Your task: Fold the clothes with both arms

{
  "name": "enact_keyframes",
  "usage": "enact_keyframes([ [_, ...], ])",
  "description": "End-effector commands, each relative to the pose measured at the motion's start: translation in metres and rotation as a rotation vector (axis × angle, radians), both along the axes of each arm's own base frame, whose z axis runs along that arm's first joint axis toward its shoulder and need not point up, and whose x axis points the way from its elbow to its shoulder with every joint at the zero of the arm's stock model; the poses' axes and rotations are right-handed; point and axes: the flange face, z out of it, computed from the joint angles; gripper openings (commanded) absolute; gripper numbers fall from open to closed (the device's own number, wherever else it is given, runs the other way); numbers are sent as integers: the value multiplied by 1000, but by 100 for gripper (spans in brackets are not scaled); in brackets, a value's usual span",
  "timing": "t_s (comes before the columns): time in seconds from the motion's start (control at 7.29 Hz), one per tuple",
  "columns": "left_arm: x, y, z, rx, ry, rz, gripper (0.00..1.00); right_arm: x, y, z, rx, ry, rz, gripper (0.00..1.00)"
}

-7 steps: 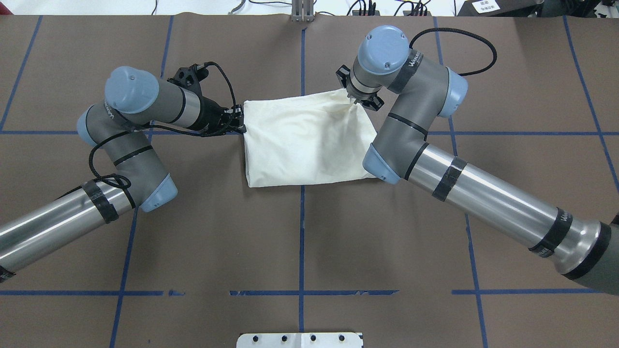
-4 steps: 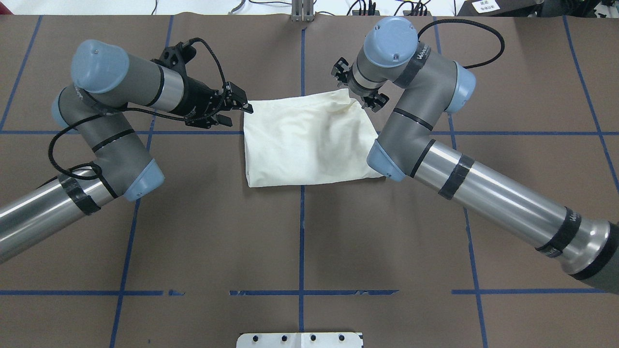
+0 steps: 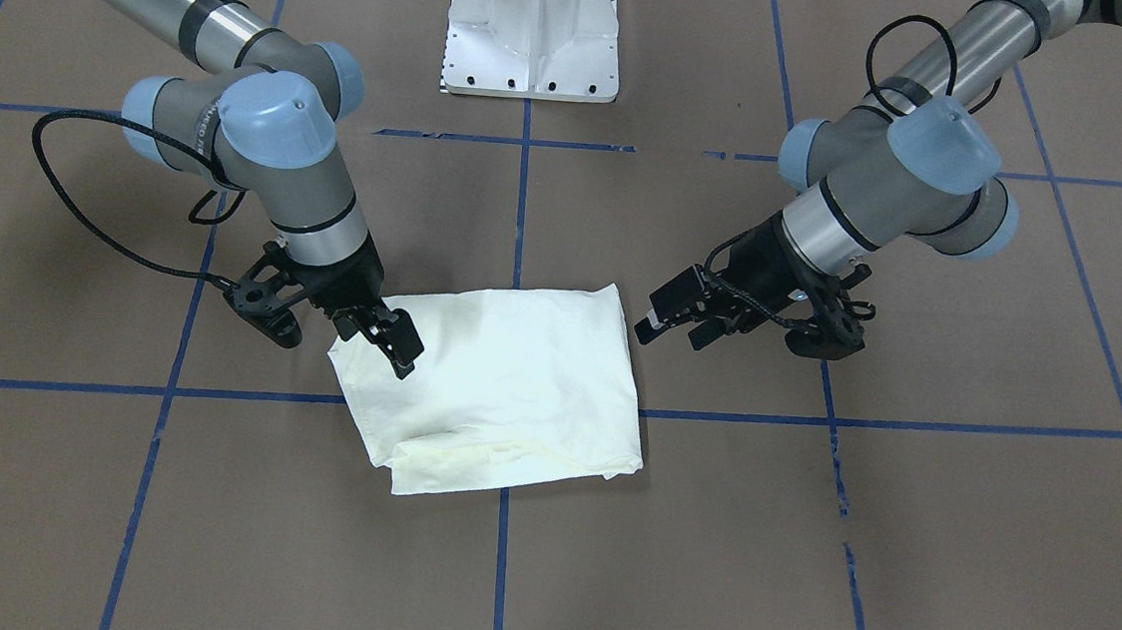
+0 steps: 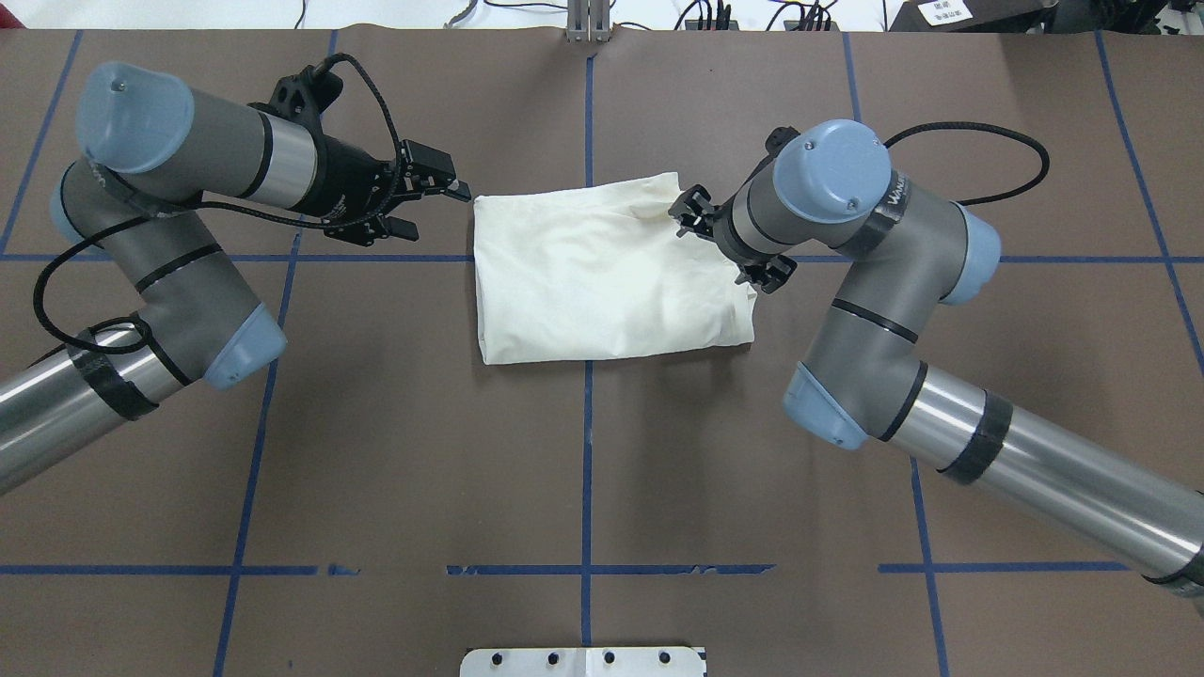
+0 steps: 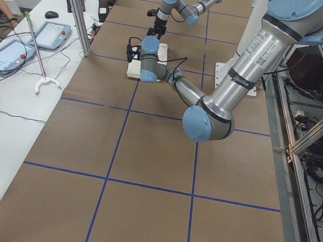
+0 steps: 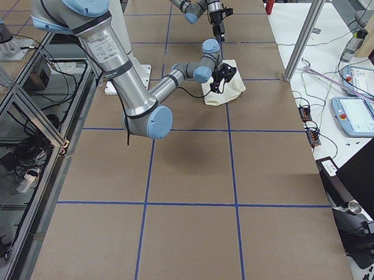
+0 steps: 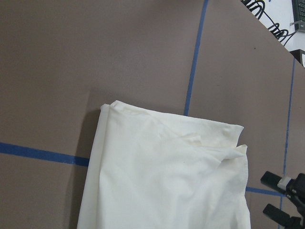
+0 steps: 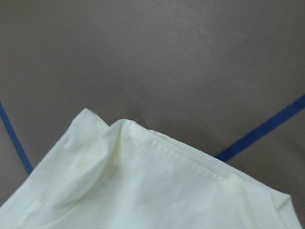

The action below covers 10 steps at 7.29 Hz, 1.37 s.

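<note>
Cream T-shirt [image 4: 602, 282] folded to a rough rectangle, lying flat on the table [image 4: 423, 451], centre of overhead frame, a bit above mid-height. Long axis runs L-R in overhead, slightly tilted: right end sits higher in frame than left. It straddles the vertical tape line [image 4: 587, 451]; the horizontal tape line [image 4: 1035, 259] passes under its upper part. Plain cream side up. Left edge is a straight clean fold, right edge slants, upper-right corner rumpled w/ a raised crease. In front-facing view the bottom edge shows stacked layers, one inner layer poking out. Right wrist view shows a stitched edge at a corner, close up. Neck end vs hem end: can't tell.

Over that rumpled upper-right corner (overhead), i.e. lower-left corner in front-facing view: right gripper [image 3: 385, 339], jaws spread, nothing between them; both tips also show apart at lower right of left wrist view. Touching cloth or just above it: can't tell.

Just beside shirt's upper-left corner in overhead, off the cloth and over bare table: left gripper [image 4: 440, 214], jaws spread, empty, pointing toward the shirt.

The left arm [image 4: 169, 282] comes in from lower left of overhead, elbow bent; the right arm [image 4: 1035, 470] from lower right. White pedestal base [image 4: 583, 661] at bottom centre of overhead. Side views: shirt tiny, far up the table, no jaw detail.
</note>
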Motion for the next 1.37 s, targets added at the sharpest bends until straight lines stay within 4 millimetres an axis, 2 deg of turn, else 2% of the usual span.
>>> enact_keyframes([
  [0.0,-36,-6,31,34,-45,-53,100,38,18,22,38,10,-49,100],
  [0.14,-51,6,53,151,-106,-48,100,72,14,46,87,47,-94,100],
  [0.27,-76,9,91,313,-223,-45,100,112,5,77,153,91,-179,100],
  [0.41,-115,6,131,449,-343,-39,100,146,6,114,252,158,-299,100],
  [0.55,-158,14,176,581,-462,10,100,189,2,156,333,232,-397,100],
  [0.69,-198,22,213,689,-562,65,100,252,-4,195,399,287,-469,100],
  [0.82,-232,23,232,675,-576,101,100,315,-3,225,415,270,-517,100],
  [0.96,-274,23,241,667,-551,138,100,374,4,250,440,270,-558,100],
  [1.1,-334,37,263,671,-554,132,100,422,11,271,464,294,-596,100],
  [1.23,-360,38,271,643,-590,137,100,442,13,282,465,306,-664,100],
])
